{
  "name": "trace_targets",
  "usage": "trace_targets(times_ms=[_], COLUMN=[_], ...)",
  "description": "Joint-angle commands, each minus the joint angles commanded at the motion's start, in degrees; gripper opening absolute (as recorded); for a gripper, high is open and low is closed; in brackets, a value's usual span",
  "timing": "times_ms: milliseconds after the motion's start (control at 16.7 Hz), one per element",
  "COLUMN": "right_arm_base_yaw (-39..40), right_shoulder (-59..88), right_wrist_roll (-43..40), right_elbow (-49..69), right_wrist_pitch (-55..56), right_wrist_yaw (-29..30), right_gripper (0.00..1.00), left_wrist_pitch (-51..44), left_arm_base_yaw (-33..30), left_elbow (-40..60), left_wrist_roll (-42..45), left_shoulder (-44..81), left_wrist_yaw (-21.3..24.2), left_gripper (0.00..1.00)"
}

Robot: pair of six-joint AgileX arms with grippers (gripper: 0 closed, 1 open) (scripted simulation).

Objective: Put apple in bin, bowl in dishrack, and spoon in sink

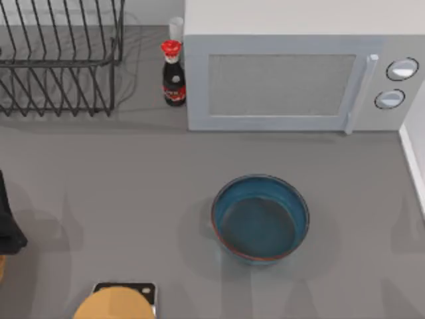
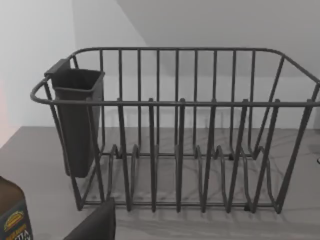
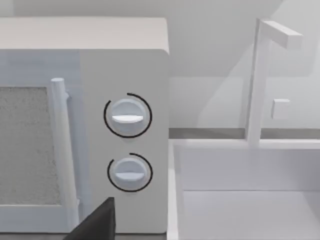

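bowl (image 1: 260, 218) upright before microwave (image 1: 292, 73)

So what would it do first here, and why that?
Probably bring one arm over the bowl and lower its gripper to the rim. The bowl sits upright on the open table, in front of the microwave, with nothing inside it or against it. The dishrack at the far left stands empty, ready to take it.

left arm (image 1: 8, 229) at left edge, parked
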Motion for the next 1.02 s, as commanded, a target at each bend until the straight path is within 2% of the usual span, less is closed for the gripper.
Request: trace_targets(times_ms=[240,480,720,1020], right_arm_base_yaw=[0.00,0.00,0.00,0.00], right_shoulder=[0.00,0.00,0.00,0.00], right_wrist_roll=[0.00,0.00,0.00,0.00], right_elbow=[0.00,0.00,0.00,0.00], right_wrist_pitch=[0.00,0.00,0.00,0.00], right_wrist_yaw=[0.00,0.00,0.00,0.00], right_gripper=[1.00,1.00,1.00,1.00], left_wrist_pitch=[-2.32,-11.17,-24.78,-45.69], left_arm_base_yaw=[-2.14,-9.57,-19.75,-33.12], left_elbow=[3.01,15.11,34.46,64.06], left_wrist_roll=[-0.21,-1.66,-4.96,-12.13], left_shoulder=[3.13,15.99,38.41,75.12], left_wrist_yaw=[0.18,0.42,0.42,0.56], left_gripper=[1.00,1.00,1.00,1.00])
